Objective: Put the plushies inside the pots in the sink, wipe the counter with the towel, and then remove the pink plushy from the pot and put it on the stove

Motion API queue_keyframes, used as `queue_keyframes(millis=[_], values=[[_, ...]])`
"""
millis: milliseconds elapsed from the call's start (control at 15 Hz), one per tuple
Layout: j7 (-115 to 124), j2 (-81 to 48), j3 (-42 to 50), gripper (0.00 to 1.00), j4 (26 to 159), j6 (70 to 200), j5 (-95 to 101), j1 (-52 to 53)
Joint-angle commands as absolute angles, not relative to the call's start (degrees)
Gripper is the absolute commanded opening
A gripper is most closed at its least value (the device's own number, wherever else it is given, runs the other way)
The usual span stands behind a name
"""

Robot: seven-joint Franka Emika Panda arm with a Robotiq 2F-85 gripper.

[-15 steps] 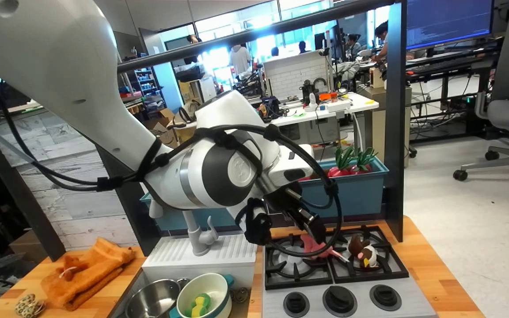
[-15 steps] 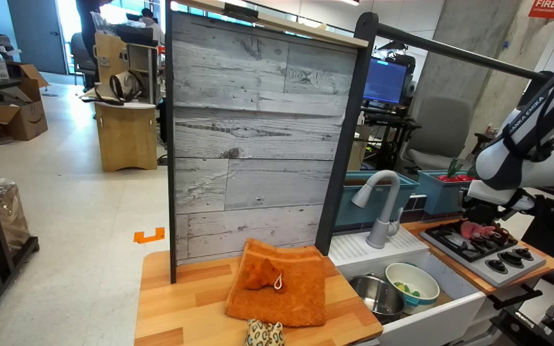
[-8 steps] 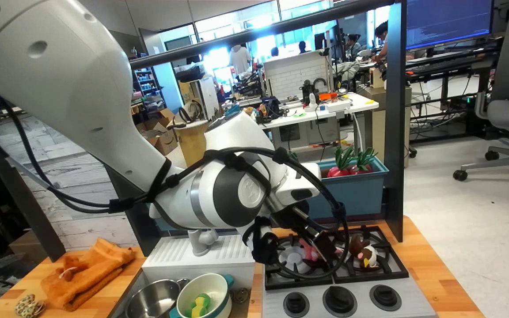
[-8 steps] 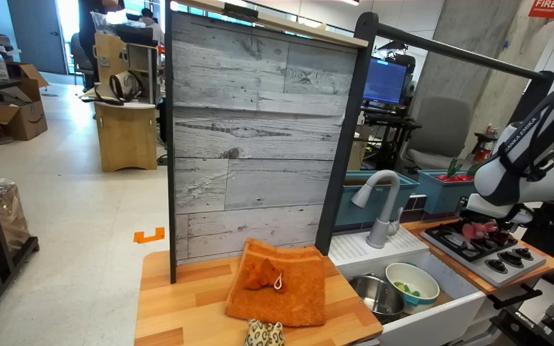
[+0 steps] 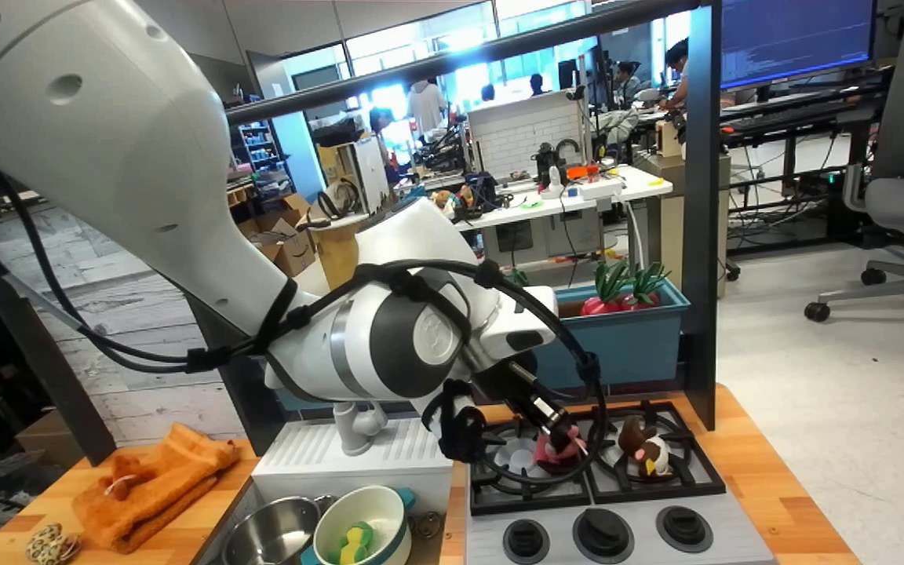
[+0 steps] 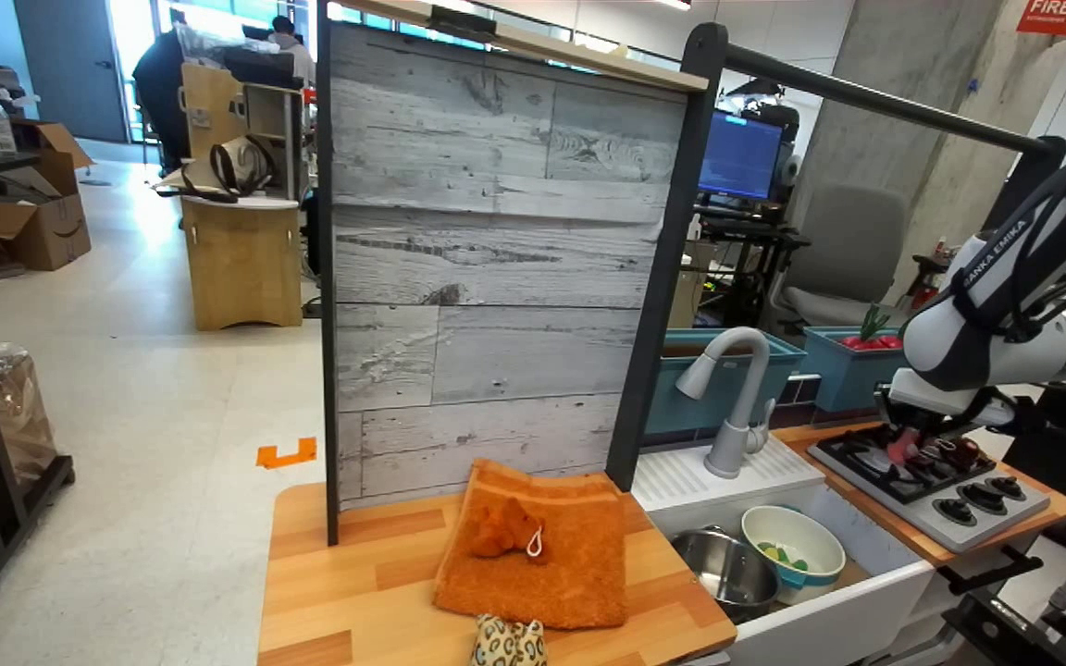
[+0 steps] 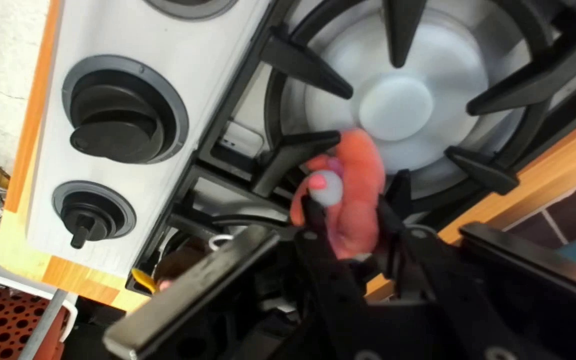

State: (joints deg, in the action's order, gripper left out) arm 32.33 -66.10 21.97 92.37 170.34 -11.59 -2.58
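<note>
currently, just right of center in the wrist view, the gripper (image 7: 353, 201) pinches the pink plushy (image 7: 364, 165) at the stove (image 7: 200, 70). in an exterior view, the green plushy (image 5: 354, 543) lies inside the white pot (image 5: 388, 508) near bottom center; the towel (image 5: 150, 506) lies lower left.

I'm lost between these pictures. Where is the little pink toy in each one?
In an exterior view: pink toy, right of centre, lower part.
In an exterior view: pink toy, toward the right edge, below mid-height.
Wrist view: pink toy, just right of centre.
Landmark in all three: the stove with black knobs.
</note>
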Motion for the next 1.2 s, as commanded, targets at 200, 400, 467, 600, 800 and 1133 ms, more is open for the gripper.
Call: queue_keyframes(millis=[200,400,467,600,800,1133], values=[[13.90,-47.88,7.38,0.05,113.39,178.67,-10.59,-6.86],[8.12,-41.59,-1.73,0.04,122.63,181.47,-10.43,-9.78],[7.10,-40.41,-5.31,0.04,125.62,182.17,-10.69,-10.61],[5.52,-40.99,-12.23,0.04,128.70,184.47,-10.67,-11.97],[3.81,-46.21,-19.94,0.04,128.53,187.44,-7.94,-12.09],[5.12,-52.93,-16.70,0.04,122.82,186.69,-5.72,-4.82]])
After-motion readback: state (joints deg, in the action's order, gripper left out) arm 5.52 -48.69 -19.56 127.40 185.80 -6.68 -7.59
